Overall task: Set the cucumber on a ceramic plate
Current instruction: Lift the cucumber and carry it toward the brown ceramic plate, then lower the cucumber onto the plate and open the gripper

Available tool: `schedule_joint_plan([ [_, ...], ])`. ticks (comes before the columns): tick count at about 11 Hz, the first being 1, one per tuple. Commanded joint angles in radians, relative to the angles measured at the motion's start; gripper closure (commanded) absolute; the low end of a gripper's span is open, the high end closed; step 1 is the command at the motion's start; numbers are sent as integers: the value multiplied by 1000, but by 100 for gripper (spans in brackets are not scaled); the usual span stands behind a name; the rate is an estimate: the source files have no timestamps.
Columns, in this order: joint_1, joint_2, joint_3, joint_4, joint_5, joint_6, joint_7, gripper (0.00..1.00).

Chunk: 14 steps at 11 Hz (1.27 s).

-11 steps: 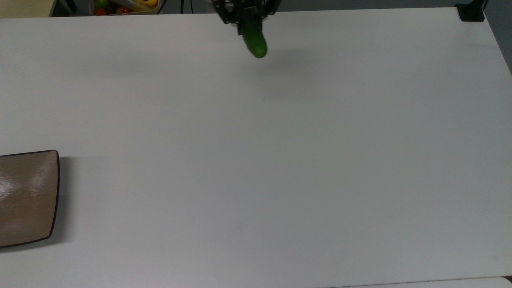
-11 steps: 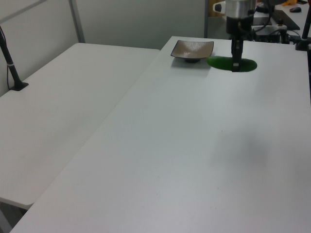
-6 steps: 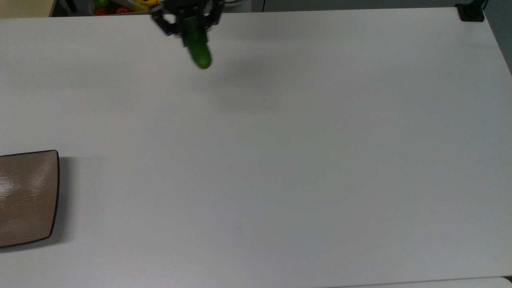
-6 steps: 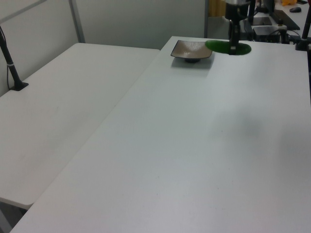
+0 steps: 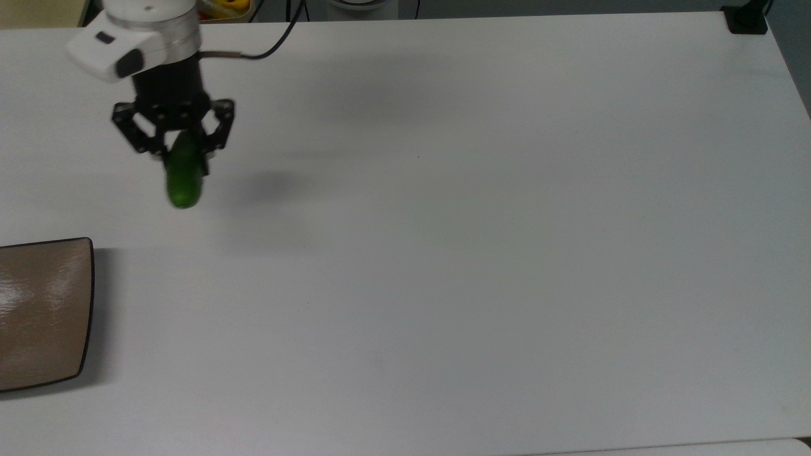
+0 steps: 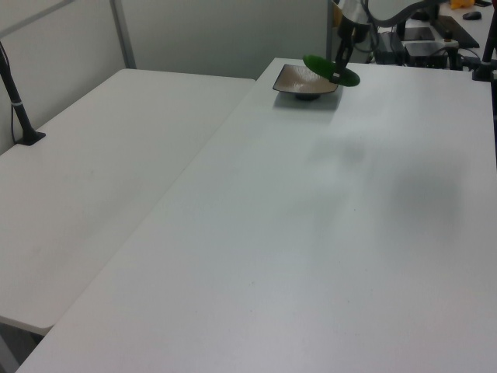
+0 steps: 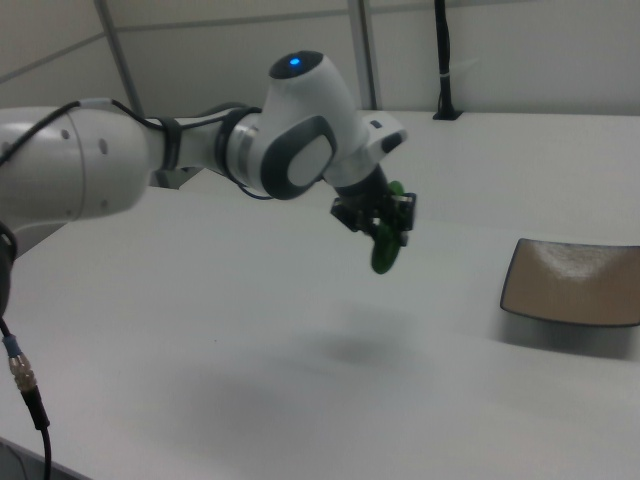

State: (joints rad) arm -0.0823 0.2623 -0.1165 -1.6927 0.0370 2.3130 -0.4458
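My gripper (image 5: 180, 152) (image 7: 382, 228) is shut on the dark-green cucumber (image 5: 183, 180) (image 6: 331, 70) (image 7: 384, 250) and holds it in the air above the white table (image 5: 475, 253). The cucumber's free end hangs down, and its shadow falls on the table below it in the right view. The tan-brown ceramic plate (image 5: 41, 310) (image 6: 305, 78) (image 7: 575, 283) lies at the top view's left edge, lower than the gripper and a short way from it. In the right view the plate is to the gripper's right. In the left view the cucumber overlaps the plate's right edge.
A container of colourful items (image 5: 225, 7) stands beyond the table's far edge in the top view. A black post base (image 5: 746, 20) is clamped at the top view's upper right corner. A second white table (image 6: 101, 155) adjoins on the left view's left.
The arm has carried the cucumber from the table's far edge toward the top view's left and downward, closer to the plate. The plate has not moved.
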Motion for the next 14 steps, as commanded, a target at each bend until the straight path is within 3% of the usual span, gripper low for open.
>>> schedule_joint_plan([
  [1, -85, 177, 4, 222, 78, 49, -21, 94],
  [3, -123, 282, 6, 333, 96, 86, -22, 94],
  [8, -178, 447, 12, 379, 100, 452, -19, 94],
  [10, -198, 512, 12, 441, 98, 473, -22, 94],
  [14, -208, 563, 12, 444, 96, 585, -22, 84],
])
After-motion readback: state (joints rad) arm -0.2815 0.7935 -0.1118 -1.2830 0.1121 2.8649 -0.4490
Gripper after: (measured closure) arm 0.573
